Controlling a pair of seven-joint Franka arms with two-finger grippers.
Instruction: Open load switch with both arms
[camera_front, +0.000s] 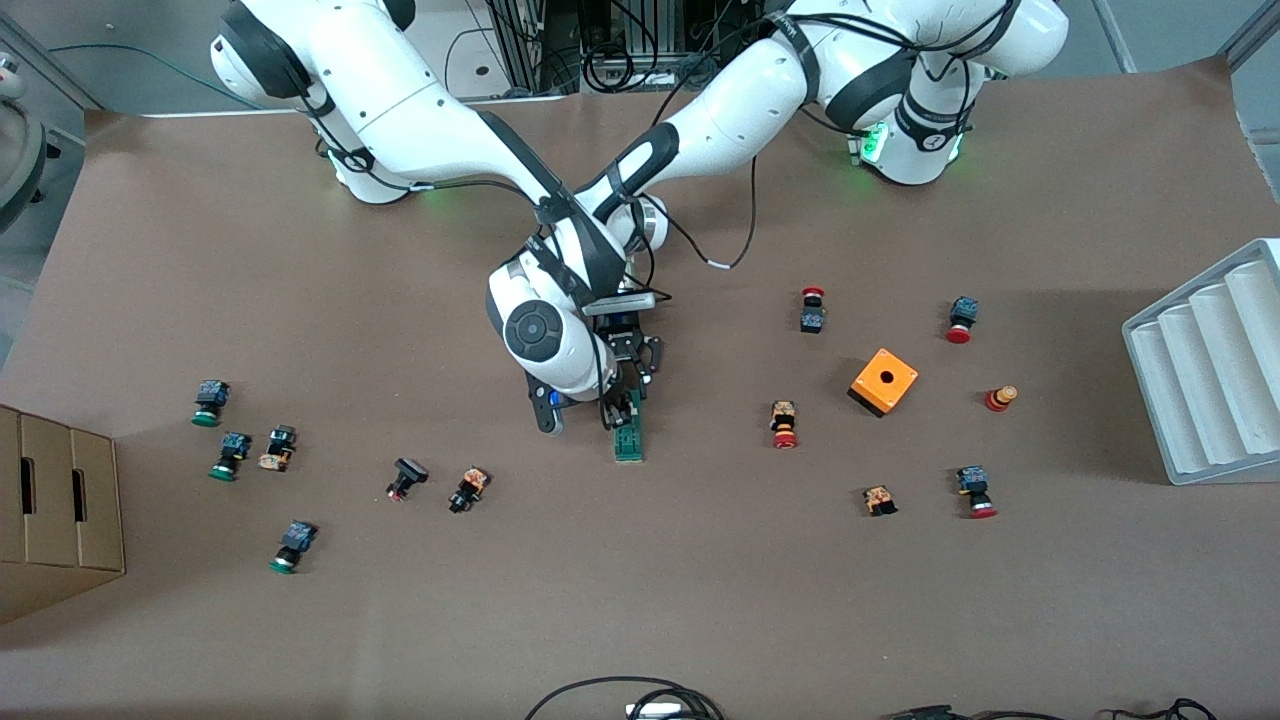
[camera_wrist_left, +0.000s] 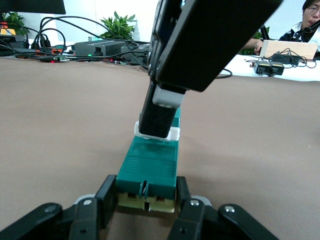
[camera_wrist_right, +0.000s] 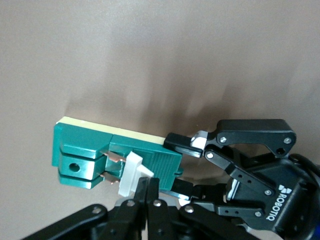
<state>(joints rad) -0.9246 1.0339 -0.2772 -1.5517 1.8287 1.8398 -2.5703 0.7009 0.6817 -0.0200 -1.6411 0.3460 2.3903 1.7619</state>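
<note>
And there it was, mid-surface: the load switch (camera_front: 629, 437) lay flat on the brown surface (camera_front: 700, 600), well apart from the orange box (camera_front: 884, 381) toward the left arm's end. The left gripper (camera_wrist_left: 146, 200) was clamped on one end of the green block, a finger on either side. The right gripper (camera_wrist_right: 150, 192) was down on it too, fingers pinched together at the white lever (camera_wrist_right: 132, 173). Both arms met over the same spot, red- and green-capped push buttons scattered around.
</note>
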